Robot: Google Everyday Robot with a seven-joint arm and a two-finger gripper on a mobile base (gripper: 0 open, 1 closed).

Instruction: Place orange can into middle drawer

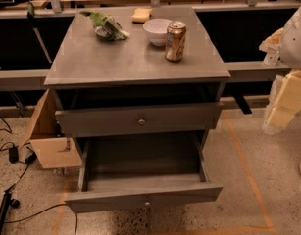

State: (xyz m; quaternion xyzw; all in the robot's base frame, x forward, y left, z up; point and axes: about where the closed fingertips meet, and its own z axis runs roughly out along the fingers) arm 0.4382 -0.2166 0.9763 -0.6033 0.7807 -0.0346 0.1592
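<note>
Cabinet top [115, 58]: carries the can, toward the right side.
Middle drawer [140, 163]: pulled far out below the upper drawer, ready to receive.
Gripper [282, 106]: at the right edge, beside the cabinet, well apart from the can; released or clenched, cannot tell.
White bowl [156, 31]: just beside the can, on its left; probably safer to approach from the right or front.
Orange can [175, 41]: upright; best taken around mid-body, lifted straight, then lowered into the drawer.

The white rounded arm [296, 33] is seen raised at the right edge; the pale cream hand [282, 104] is held just below it, pointed downward.
</note>
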